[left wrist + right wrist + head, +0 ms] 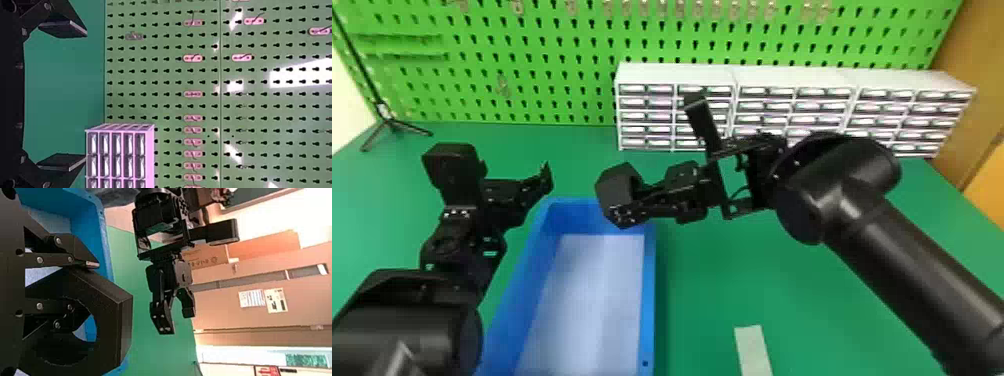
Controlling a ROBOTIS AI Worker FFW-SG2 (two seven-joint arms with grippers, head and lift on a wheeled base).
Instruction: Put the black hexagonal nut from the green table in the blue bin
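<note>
There's the black hexagonal nut (613, 189), chunky, matte, flat-sided around a round hole, over the blue bin's (649, 300) far end, its wall pinched by the right gripper (643, 201); the left gripper (516, 172) gapes wide!

The green table (702, 280) carries the blue bin (648, 300), white drawer cabinets (677, 75), a tripod (391, 121) and a pale strip (753, 350).

Can read no wording, number or brand. In the right wrist view, found a row of dark marks on a cardboard box (207, 257) near mid-frame, too small to read. Found a striped sheet (251, 298) and a sheet with dark blocks (276, 300) on a tan panel (219, 305), off-centre. Found a red-and-white sign (267, 371) at the frame's edge, equally illegible.
</note>
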